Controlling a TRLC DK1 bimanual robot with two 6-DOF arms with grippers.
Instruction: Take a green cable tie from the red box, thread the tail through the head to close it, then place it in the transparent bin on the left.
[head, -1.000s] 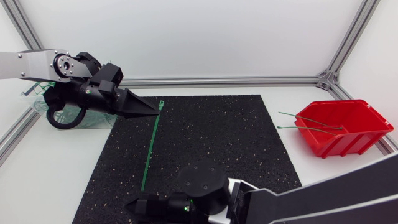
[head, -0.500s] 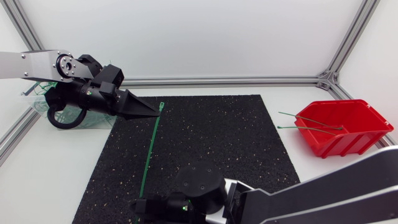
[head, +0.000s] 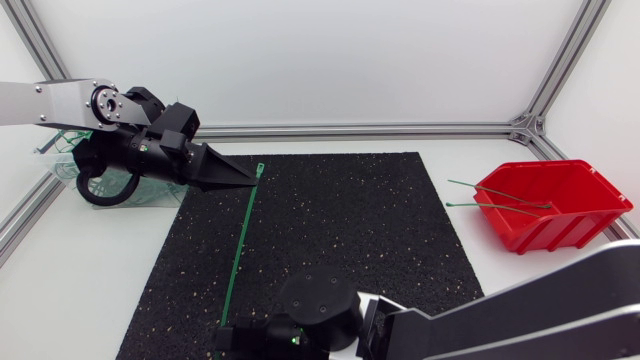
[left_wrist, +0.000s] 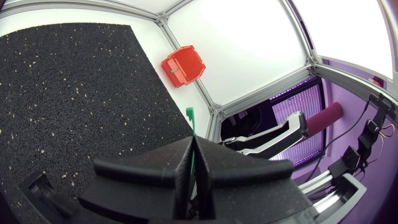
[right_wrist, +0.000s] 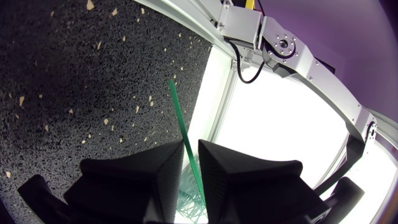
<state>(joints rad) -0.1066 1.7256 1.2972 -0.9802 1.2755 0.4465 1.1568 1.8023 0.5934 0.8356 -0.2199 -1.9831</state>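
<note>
The green cable tie (head: 240, 240) is being held in a straight line well above the black mat (head: 340, 230), running from the far left part of the mat towards its near edge. Its head end is being pinched by the left gripper (head: 250, 177), whose fingers are pressed fully together on the strip, so that only the head is sticking out just past the tips. The tail end is lying between the fingers of the right gripper (head: 222, 335) at the near edge of the mat. There the fingers (right_wrist: 217, 168) are being kept close together with only a narrow gap, and the strip is not yet being gripped in this gap. Behind the left gripper, at the far left of the table, the transparent bin (head: 62, 165) is standing, and it is being partly hidden by the left arm (head: 60, 105). The red box (head: 570, 220) is standing to the right of the mat, not touching it. Some more green ties (head: 500, 205) are lying in it, their ends sticking out over its left rim.
</note>
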